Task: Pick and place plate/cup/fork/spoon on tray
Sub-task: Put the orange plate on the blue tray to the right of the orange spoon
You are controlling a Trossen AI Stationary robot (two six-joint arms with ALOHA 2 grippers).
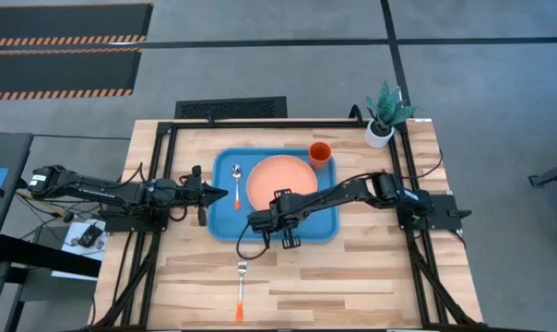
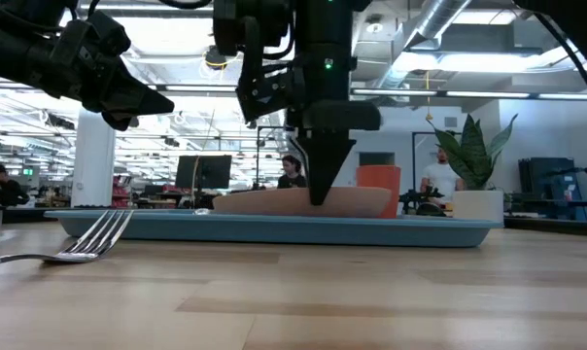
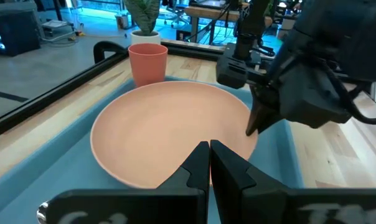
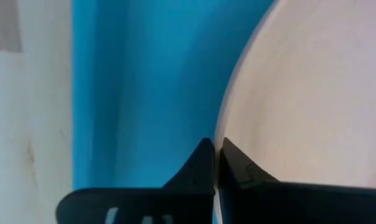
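Right tool (image 1: 254,221), fingers pressed together and holding the plate, is hanging over the blue tray (image 1: 225,218) at the plate's (image 1: 280,181) near-left rim. Left tool (image 1: 225,194), also pinched closed but empty, is hovering at the tray's left edge, just beside the spoon (image 1: 237,175) lying inside it. The plate is filling the tray's middle, with the cup (image 1: 319,153) standing in the far-right corner. The fork (image 1: 241,290) is lying alone on the open counter (image 1: 352,277) near the front edge, well apart from the tray. A potted plant (image 1: 383,114) is sitting at the far-right corner.
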